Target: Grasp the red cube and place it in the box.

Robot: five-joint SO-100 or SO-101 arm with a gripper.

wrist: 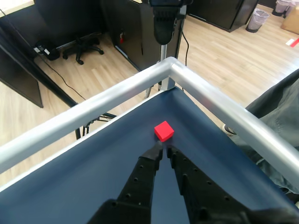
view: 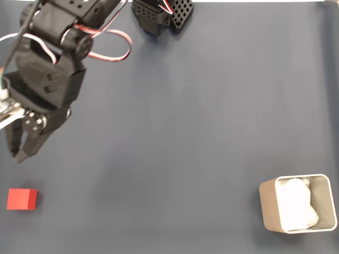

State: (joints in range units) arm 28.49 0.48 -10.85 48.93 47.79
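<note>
The red cube lies on the dark blue mat near the lower left corner of the fixed view. In the wrist view the red cube sits just beyond the fingertips, close to the table's corner. My gripper hangs above and short of the cube, pointing down toward it; my gripper is slightly open with nothing between its black fingers, the tips a little apart. The box, beige with white crumpled paper inside, stands far off at the lower right of the fixed view.
The arm's black base is at the top centre of the fixed view. A silver rail borders the table corner right behind the cube. Bare blue mat stretches between cube and box.
</note>
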